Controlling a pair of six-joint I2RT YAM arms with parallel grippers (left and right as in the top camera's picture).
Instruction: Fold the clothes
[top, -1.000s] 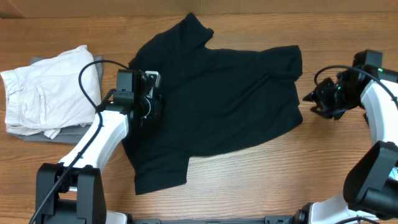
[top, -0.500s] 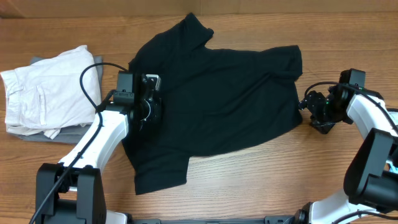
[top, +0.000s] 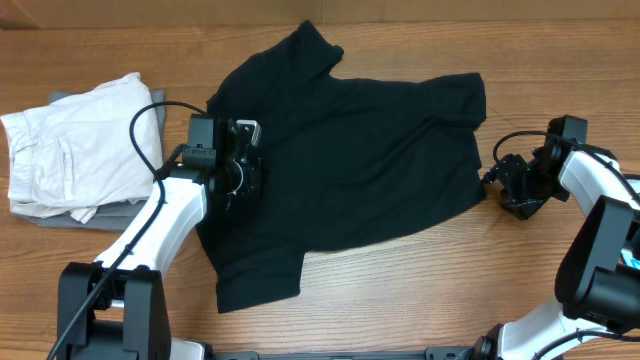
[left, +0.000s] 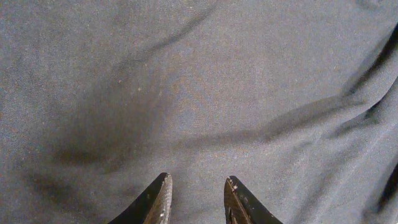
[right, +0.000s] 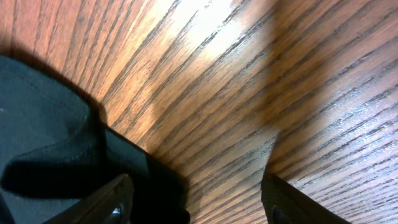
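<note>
I see the black T-shirt lying rumpled and unfolded mid-desk, soft creases throughout. My left claw is slightly parted over its fabric; my right claw gapes wide at its right edge.

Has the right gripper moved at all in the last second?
Yes. In the overhead view the right gripper has shifted down-frame beside the plain black short-sleeved T-shirt, from level with its right sleeve toward its lower right corner.
</note>
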